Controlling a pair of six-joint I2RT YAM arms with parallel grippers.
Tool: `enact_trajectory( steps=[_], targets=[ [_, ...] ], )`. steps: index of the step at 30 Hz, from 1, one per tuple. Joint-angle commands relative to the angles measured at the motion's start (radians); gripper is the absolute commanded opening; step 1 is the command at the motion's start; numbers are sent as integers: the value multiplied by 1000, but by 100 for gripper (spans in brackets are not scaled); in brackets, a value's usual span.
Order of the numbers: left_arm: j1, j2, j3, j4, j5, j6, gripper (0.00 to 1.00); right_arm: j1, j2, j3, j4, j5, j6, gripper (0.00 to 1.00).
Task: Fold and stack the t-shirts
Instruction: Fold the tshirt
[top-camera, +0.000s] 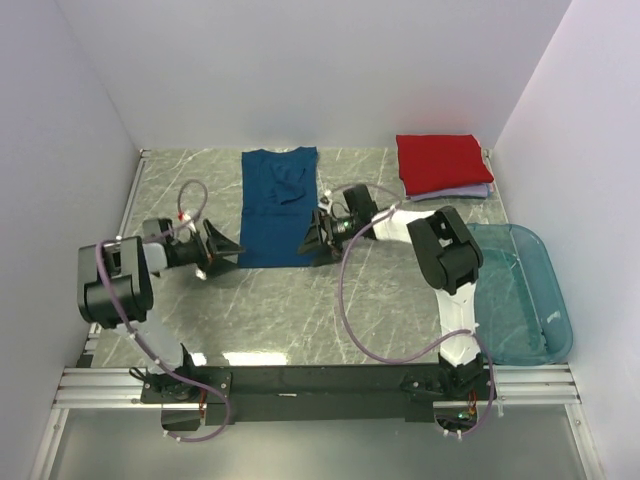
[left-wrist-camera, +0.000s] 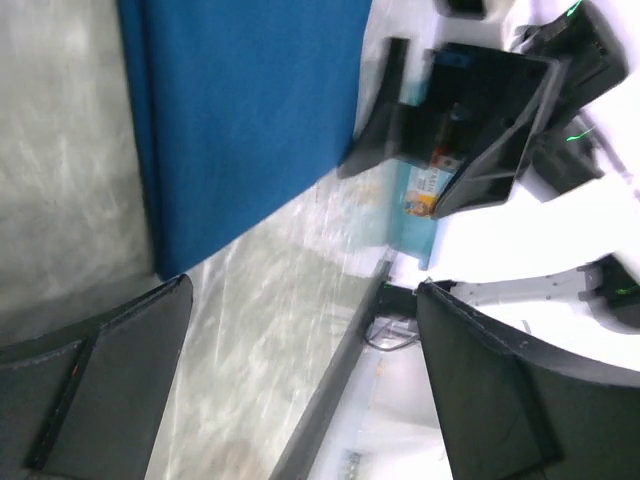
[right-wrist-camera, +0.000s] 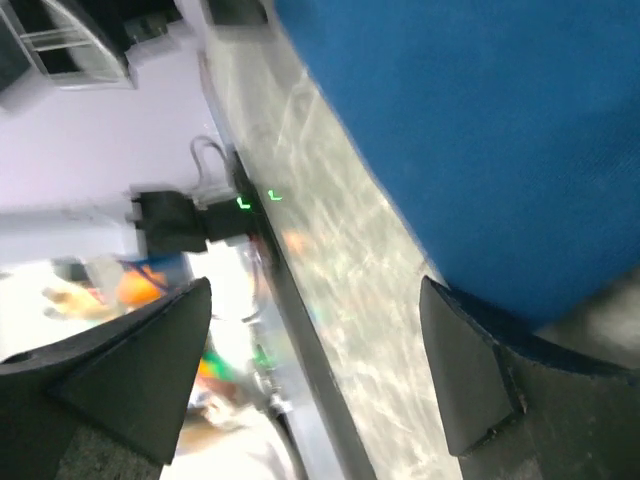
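A dark blue t-shirt (top-camera: 278, 205) lies flat in a long narrow strip at the table's back middle. It also fills the upper part of the left wrist view (left-wrist-camera: 240, 120) and of the right wrist view (right-wrist-camera: 480, 130). A folded red t-shirt (top-camera: 440, 163) rests on a pale lavender one (top-camera: 478, 190) at the back right. My left gripper (top-camera: 222, 252) (left-wrist-camera: 300, 370) stands open just off the blue shirt's near left corner, holding nothing. My right gripper (top-camera: 318, 238) (right-wrist-camera: 310, 360) is open at the near right corner, with one finger (right-wrist-camera: 480, 380) above the cloth's edge.
A translucent teal tub (top-camera: 520, 290) sits at the right edge beside the right arm's base. White walls close in the left, back and right sides. A black and metal rail (top-camera: 320, 385) runs along the near edge.
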Motion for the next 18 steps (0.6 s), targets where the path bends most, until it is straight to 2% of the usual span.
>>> enact_trajectory(
  steps=[1,2,3,4,5,6,7,10,11,12,15,17,18],
  targets=[
    [16,-129,177,-534,-7,590,100,-17,-149,175,-522,21,-509,90],
    [16,-152,247,-594,-29,677,99,-15,-161,242,-593,87,-604,88],
    [14,-207,269,-640,-118,739,100,-17,-189,262,-644,128,-766,87],
    [10,-236,281,-639,-152,838,99,-14,-198,290,-722,167,-835,86],
    [6,-264,287,-638,-189,892,99,-6,-207,296,-746,269,-896,83],
    [-19,-314,287,-630,-270,941,99,12,-214,304,-766,308,-1002,81],
    [-30,-338,281,-595,-293,1018,99,26,-215,319,-804,345,-1048,80],
    [-88,-413,234,-531,-358,1176,97,75,-226,301,-780,495,-1170,72],
    [-104,-425,200,-523,-361,1222,93,84,-232,286,-760,527,-1196,65],
    [-122,-448,182,-518,-367,1270,82,93,-243,266,-732,570,-1235,62],
    [-206,-471,102,-448,-393,1397,63,115,-235,218,-659,587,-1292,51],
    [-230,-467,64,-399,-389,1466,55,142,-221,223,-662,578,-1312,43],
    [-275,-459,54,-380,-392,1477,51,153,-215,217,-654,578,-1329,41]
  ],
)
